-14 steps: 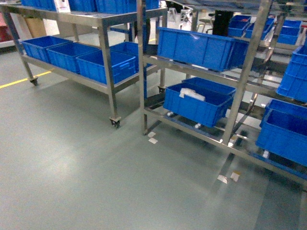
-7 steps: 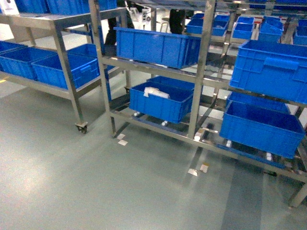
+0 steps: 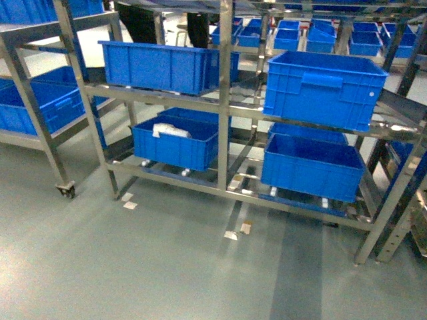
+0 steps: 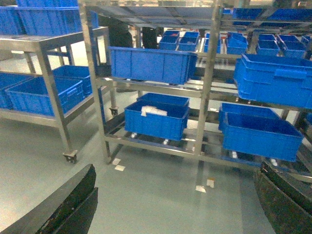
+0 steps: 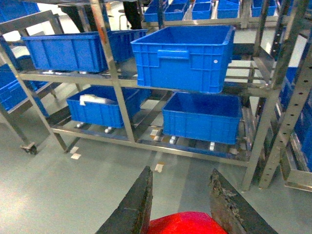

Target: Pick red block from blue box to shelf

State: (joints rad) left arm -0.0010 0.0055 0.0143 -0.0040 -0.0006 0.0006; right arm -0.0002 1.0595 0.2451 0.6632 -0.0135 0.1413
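I am clamping my right gripper on the red block; light, stiff, glossy, probably slippery; left gripper gaping empty.

We face the tall stainless steel shelf; four dark blue ribbed crates sit in its bays, two above two.

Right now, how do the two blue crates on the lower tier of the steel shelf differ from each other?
The lower left crate holds a white bundle; the lower right crate shows nothing inside. The lower left crate looks smaller than the lower right crate. Both are dark blue and sit on the shelf.
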